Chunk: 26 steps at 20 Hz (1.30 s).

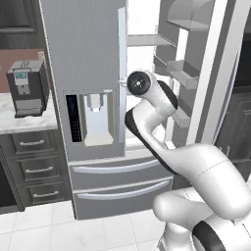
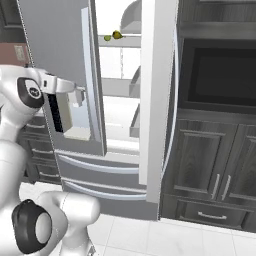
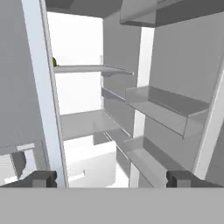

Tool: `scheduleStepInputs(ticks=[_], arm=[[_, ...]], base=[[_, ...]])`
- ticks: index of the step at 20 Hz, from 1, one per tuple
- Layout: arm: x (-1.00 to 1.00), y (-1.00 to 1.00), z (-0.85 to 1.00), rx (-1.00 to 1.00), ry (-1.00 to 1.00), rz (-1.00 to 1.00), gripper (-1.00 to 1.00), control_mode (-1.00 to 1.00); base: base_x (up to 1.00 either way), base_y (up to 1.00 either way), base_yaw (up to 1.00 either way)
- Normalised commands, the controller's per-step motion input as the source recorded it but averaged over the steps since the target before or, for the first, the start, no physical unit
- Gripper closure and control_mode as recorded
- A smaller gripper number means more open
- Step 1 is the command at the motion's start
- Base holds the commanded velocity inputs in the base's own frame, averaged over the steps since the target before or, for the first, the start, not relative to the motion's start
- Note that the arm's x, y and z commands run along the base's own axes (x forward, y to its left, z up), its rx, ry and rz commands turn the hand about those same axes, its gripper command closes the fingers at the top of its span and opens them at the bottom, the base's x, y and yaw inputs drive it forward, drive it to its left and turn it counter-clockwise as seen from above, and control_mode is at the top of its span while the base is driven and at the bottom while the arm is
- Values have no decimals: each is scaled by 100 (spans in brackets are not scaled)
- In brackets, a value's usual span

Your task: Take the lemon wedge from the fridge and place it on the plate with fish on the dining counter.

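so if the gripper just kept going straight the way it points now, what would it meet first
Probably the open right door's inner side. The gripper, jaws wide open and empty, points into the fridge past the closed left door's edge, and the middle door bin sits nearest that line. Depth is unclear, so this is a guess.

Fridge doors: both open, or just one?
One. The fridge has its right door swung wide, baring white shelves; the left door with the dispenser panel is shut.
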Motion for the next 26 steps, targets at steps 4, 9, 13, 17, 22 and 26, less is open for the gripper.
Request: scheduleStepInputs(ticks=[4,9,13,17,22,26], arm=[[21,15,11,4,27,41,-100,-100],[15,3,5,0,16,13,-100,-100],[2,8,0,4,0,0,-100,-100],[8,46,-8,0,0,0,-100,-100],[30,39,-10,-2,0,0,-100,-100],[69,5,-1,0,1,0,-100,-100]], base=[[0,0,0],[0,0,0],[0,0,0],[0,0,0],[0,0,0],[0,0,0]])
